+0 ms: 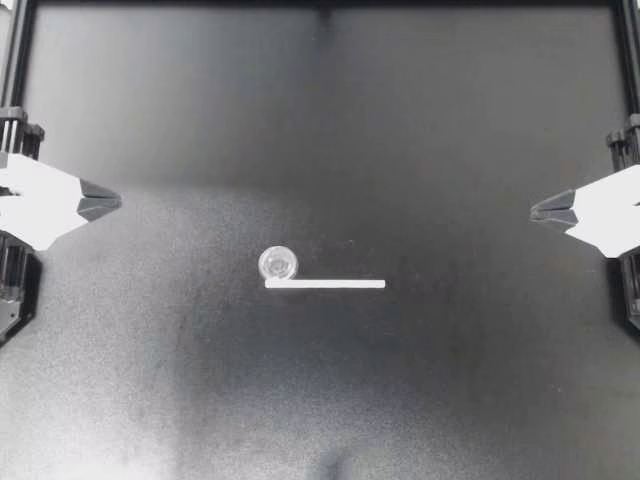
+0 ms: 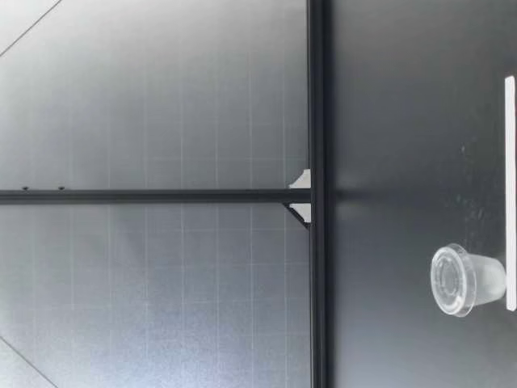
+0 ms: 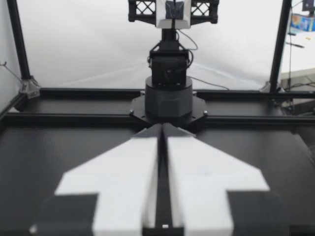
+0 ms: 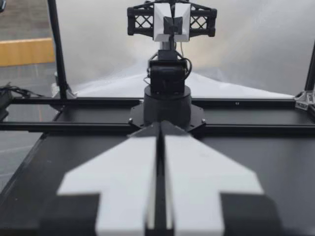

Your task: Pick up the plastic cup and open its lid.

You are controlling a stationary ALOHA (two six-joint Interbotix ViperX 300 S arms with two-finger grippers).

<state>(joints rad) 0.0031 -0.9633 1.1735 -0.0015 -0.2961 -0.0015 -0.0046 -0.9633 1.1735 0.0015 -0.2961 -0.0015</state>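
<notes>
A small clear plastic cup point(image 1: 277, 264) with its lid on stands upright on the black table, just left of the middle, touching the far side of a white strip point(image 1: 325, 284). The low view shows the cup point(image 2: 468, 280) with its lid point(image 2: 449, 280) on top, and no arm. My left gripper point(image 1: 116, 202) rests at the table's left edge, shut and holding nothing, well to the left of the cup. At the right edge my right gripper point(image 1: 535, 212) is likewise shut with nothing in it. Each wrist view shows shut fingers point(image 3: 133, 172) point(image 4: 133, 172) and the opposite arm's base.
A black frame rail point(image 2: 317, 194) runs along the table's far edge with an upright post at its middle. In the left wrist view the other arm's base point(image 3: 168, 101) stands across the table; the right wrist view shows the same point(image 4: 167, 101).
</notes>
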